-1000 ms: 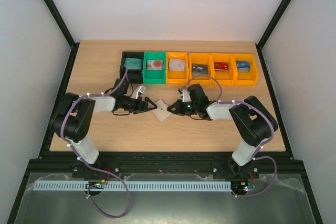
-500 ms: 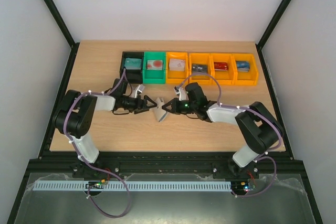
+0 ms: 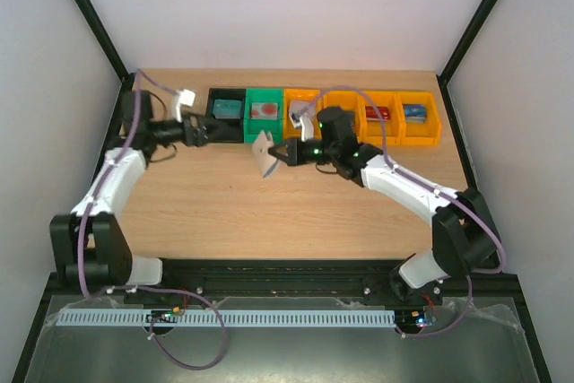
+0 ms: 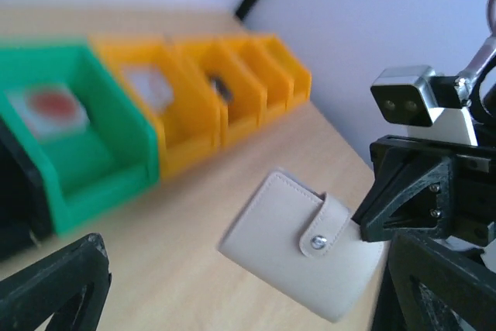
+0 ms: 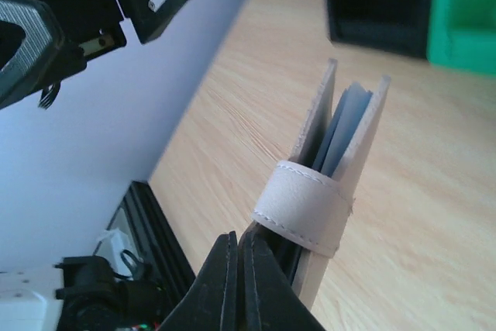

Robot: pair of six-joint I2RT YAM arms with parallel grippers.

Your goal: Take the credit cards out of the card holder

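The white card holder [image 3: 263, 152] hangs tilted above the table in front of the green bin, snap tab fastened [image 4: 316, 242]. My right gripper [image 3: 280, 155] is shut on its edge. In the right wrist view the pinched fingers [image 5: 232, 284] grip one cover of the holder [image 5: 353, 160], with pale blue sleeves showing between the covers. My left gripper [image 3: 204, 133] stands open by the black bin, apart from the holder; its fingers [image 4: 54, 288] frame the left wrist view. Credit cards lie in the bins: teal [image 3: 226, 108], white with red [image 3: 264, 112], red [image 3: 378, 114], blue [image 3: 413, 113].
A row of bins runs along the back: black [image 3: 215, 123], green [image 3: 263, 132], then several orange ones [image 3: 421, 136]. The right arm reaches over the middle orange bins. Black frame posts stand at both back corners of the table.
The right gripper has lifted the card holder off the table and carried it toward the bins. The left arm has swung back and left to the black bin, jaws wider.
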